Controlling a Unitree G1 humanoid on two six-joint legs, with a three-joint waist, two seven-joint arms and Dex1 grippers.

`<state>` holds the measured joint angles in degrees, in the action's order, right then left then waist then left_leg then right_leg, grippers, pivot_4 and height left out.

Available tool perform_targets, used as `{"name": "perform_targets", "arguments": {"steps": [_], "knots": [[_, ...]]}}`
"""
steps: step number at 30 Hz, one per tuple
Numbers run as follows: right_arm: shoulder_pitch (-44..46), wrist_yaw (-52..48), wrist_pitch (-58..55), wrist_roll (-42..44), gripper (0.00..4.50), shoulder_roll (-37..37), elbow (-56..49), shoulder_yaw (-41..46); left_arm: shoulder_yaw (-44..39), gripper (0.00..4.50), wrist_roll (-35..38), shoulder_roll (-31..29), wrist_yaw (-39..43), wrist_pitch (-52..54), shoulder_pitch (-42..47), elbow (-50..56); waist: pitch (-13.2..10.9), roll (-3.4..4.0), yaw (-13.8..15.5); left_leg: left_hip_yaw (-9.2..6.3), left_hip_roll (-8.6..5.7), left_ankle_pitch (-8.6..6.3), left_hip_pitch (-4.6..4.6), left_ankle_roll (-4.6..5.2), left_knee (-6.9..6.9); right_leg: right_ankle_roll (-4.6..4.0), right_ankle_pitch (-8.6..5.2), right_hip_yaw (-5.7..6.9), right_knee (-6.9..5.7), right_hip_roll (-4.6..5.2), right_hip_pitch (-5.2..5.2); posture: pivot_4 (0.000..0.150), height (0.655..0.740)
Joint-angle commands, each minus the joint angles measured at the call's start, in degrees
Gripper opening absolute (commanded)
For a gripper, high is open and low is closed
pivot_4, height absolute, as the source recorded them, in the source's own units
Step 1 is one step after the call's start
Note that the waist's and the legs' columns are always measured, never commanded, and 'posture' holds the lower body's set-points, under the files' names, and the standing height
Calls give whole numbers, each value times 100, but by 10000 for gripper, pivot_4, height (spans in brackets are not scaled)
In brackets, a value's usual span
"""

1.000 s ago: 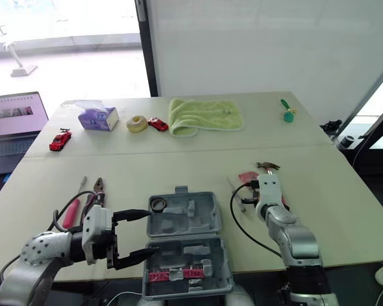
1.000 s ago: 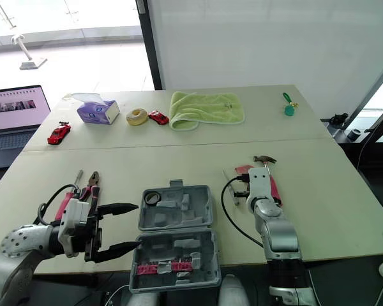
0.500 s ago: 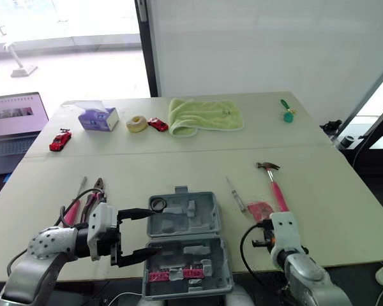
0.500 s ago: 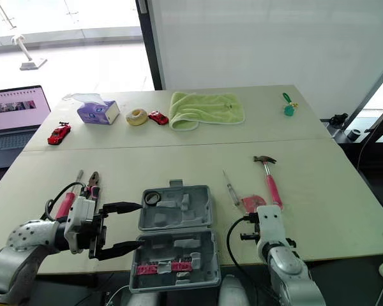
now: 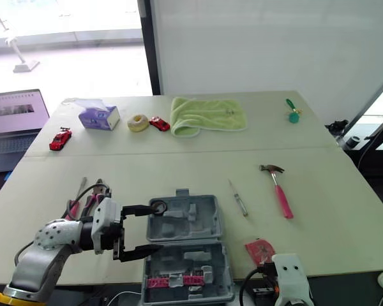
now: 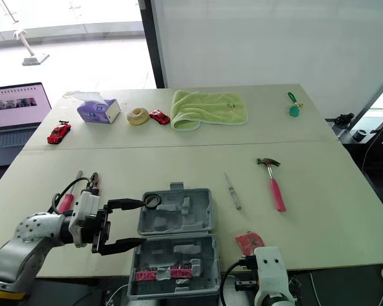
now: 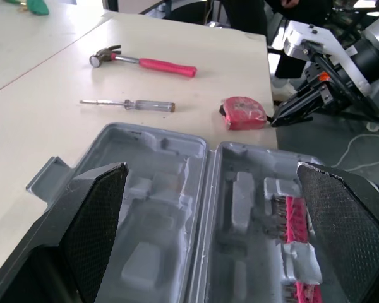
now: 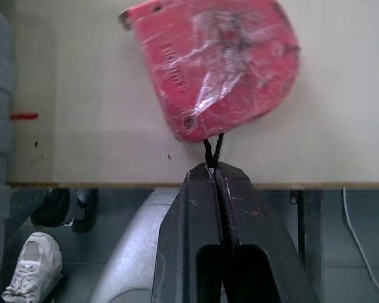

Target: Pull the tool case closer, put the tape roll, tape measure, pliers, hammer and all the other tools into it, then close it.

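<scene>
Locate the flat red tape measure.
In the left eye view the red tape measure lies on the robot's right, beside the open grey tool case, its strap pinched by the right gripper.

No lettering can be read anywhere. The red plastic tape measure (image 8: 221,63) bears faint marks along its casing, the purple cardboard tissue box (image 5: 99,118) has print on its side, and the open grey laptop's screen (image 5: 16,113) shows a bright window. All of it is too small or blurred to make out.
</scene>
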<state>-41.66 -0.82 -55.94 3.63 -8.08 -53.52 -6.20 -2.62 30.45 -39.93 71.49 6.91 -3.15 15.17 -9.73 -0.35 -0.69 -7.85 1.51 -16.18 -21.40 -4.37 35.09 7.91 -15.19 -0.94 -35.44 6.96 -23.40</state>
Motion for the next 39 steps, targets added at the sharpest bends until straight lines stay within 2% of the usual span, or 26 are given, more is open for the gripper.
{"name": "perform_targets", "arguments": {"steps": [1, 2, 3, 5, 11, 14, 21, 23, 25, 28, 30, 32, 35, 39], "knots": [[-130, -17, 34, 68, 527, 39, -89, 3, 37, 45000, -5, -13, 64, -68, 41, 40, -1, 1, 3, 0, 1, 0, 0, -1, 3, -3, -2, 0, -3, 0, 0, 1500, 7400], [-122, -33, 43, 74, 527, 34, -74, 6, 45, 45000, -6, -14, 71, -71, 43, 37, -1, 1, 9, -1, 1, 1, 0, -2, 6, -6, -3, 0, -5, -1, 2, 1500, 7400], [-102, -56, 53, 76, 6162, 16, -52, 14, 50, 45000, -10, -13, 76, -77, 46, 33, -1, 2, 12, -1, 1, 2, 1, -4, 9, -7, -3, 0, -6, -1, 5, 1500, 7400], [-77, -94, 65, 93, 13624, 8, -21, 54, 51, 45000, -11, -16, 83, -76, 53, 28, -1, 1, 13, -2, 1, 5, 1, -8, 15, -8, -2, -1, -10, -1, 8, 1500, 7400], [-112, -423, 134, 197, 43775, -270, -112, 196, 50, 45000, -21, -42, 80, -108, 3, 53, -1, 2, -2, -2, 1, 5, 3, -10, 16, -9, -1, -3, -12, -2, 9, 1500, 7400], [-178, -711, 77, 338, 44503, -541, -330, 435, 39, 45000, -10, -44, 74, -106, -14, 70, -1, 2, 2, 0, 1, 6, 2, -10, 18, -9, 0, -6, -11, -2, 9, 1500, 7400], [-95, -2805, 504, 1579, 44503, -2421, -648, 2461, 35, 45000, 6, -39, 39, -83, -44, 116, -2, 3, -15, 1, 1, 6, 12, -10, 44, -11, 4, -10, -18, -7, 30, 1500, 7400], [186, -3724, 774, 1909, 44503, -3166, -537, 2972, 43, 45000, -1, -44, 58, -93, -55, 97, -5, 3, -16, 1, 1, 5, 11, -9, 72, -11, 4, -13, -42, -9, 31, 1500, 7400], [957, -5093, 1578, 2036, 44503, -4384, 115, 3083, 76, 45000, -26, -63, 128, -122, -55, 33, -14, 3, -36, 5, 1, 5, 12, -8, 109, -17, 9, -20, -63, -9, 34, 1500, 7400], [1951, -6293, 2781, 1792, 44503, -5497, 1151, 2424, 124, 45000, -53, -83, 210, -151, -4, -57, -28, -11, -22, 11, 2, 5, 31, -9, 113, 1, -1, -21, -60, -10, 73, 1500, 7400], [2355, -6624, 3219, 1687, 44503, -5734, 1535, 2035, 133, 45000, -64, -77, 230, -159, 36, -107, -31, -12, 46, 9, 5, 5, 45, -9, 107, -5, 1, -20, -60, -11, 72, 1500, 7400], [3177, -7368, 4132, 1288, 44503, -5982, 2139, 1159, 154, 45000, -87, -61, 187, -160, -21, -10, -34, -8, 41, 7, 4, 5, 24, -9, 106, 2, -3, -15, -59, -12, 64, 1500, 7400], [4291, -8086, 5394, 571, 44503, -5903, 3112, 44, 156, 45000, -83, -36, 82, -116, -126, 170, -46, 6, -26, 14, 4, 6, 2, -10, 108, 28, 13, -19, -30, -13, 57, 1500, 7400], [5117, -8355, 6526, -85, 44503, -5583, 4153, -722, 135, 45000, -78, -30, -49, -76, -270, 345, -57, 14, -36, 17, 4, 6, 4, -10, 103, 32, 15, -19, -16, -13, 60, 1500, 7400]]}}
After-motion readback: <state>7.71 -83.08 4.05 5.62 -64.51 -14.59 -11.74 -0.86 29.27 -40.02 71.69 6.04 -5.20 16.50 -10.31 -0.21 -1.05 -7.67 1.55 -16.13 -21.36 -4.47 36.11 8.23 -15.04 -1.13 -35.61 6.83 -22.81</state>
